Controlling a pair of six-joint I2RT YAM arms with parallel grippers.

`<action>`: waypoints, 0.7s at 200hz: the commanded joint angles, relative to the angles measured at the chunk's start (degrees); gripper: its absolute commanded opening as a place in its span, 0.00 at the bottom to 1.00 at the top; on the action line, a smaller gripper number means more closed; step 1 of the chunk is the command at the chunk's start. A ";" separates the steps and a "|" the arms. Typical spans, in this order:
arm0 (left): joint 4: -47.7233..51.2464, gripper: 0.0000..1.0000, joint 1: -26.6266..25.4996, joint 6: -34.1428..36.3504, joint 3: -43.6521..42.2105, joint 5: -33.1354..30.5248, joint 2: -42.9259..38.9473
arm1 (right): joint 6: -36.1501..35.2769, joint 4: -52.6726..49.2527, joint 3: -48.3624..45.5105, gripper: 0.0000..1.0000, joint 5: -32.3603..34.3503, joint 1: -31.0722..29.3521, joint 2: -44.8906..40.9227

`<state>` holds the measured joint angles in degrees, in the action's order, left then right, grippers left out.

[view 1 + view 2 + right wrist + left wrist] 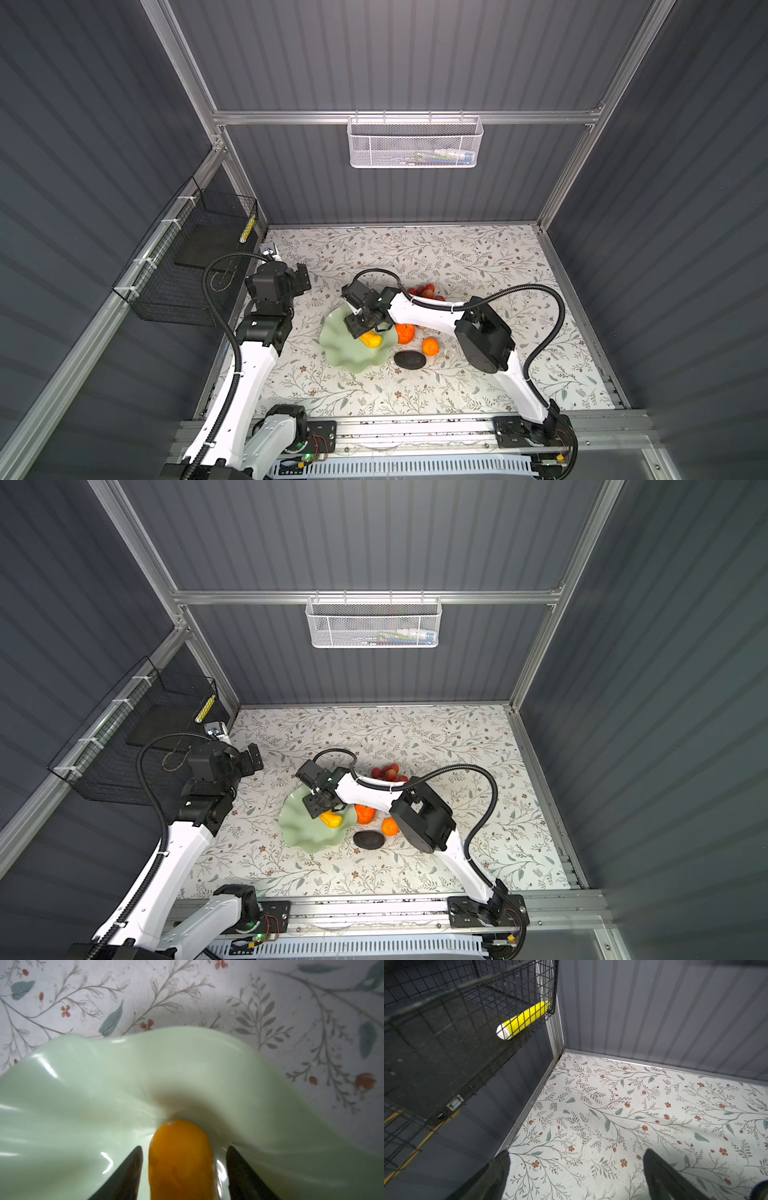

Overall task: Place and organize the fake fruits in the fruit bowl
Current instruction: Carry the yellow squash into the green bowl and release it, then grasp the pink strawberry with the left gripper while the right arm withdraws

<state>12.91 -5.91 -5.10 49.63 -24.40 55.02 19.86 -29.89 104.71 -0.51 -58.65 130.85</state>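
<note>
Nearest my right wrist camera, the elongated yellow-orange fruit [180, 1159] lies between the right jaws. They stand spread, with a sliver of gap on either side, and grip nothing. The fruit rests inside the fruit bowl [83, 1095], near its middle, and it is the one fruit I see in there.

Just off the right jaws, toward that arm's base, one orange [405, 332] sits on the table [457, 257] just beside the bowl's wavy rim. The second orange [430, 347] lies a little farther out, and the dark avocado [409, 359] lies near the rim. Beyond the right jaws, the red grape cluster [424, 290] is partly hidden by the arm.

The left jaws are spread wide above the table, well apart from the bowl, holding nothing. To the left of them hangs the black wire basket [446, 1022], which holds a yellow-and-white cylinder [523, 1020] and a dark flat slab [208, 245]. Far beyond both pairs of jaws, the white mesh basket [415, 143] on the back wall holds things too blurred to name.
</note>
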 commanded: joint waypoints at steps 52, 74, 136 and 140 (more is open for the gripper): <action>4.94 1.00 0.29 -0.95 2.86 7.22 2.69 | 4.03 10.70 -15.18 0.91 1.78 4.89 -25.36; 8.35 0.97 0.29 -0.94 7.91 18.93 8.62 | 6.18 14.87 -24.96 0.99 2.56 10.27 -34.45; 26.92 0.90 -15.09 0.37 36.40 24.12 38.88 | 7.57 16.86 -46.28 0.99 4.85 27.56 -53.59; 28.06 0.89 -15.81 0.28 38.09 24.60 40.92 | 7.44 16.70 -46.98 0.99 4.97 28.40 -54.22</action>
<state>29.87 -15.35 -6.17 78.65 -2.79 87.15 26.61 -13.50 62.11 3.57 -33.91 80.53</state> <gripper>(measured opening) 0.904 0.988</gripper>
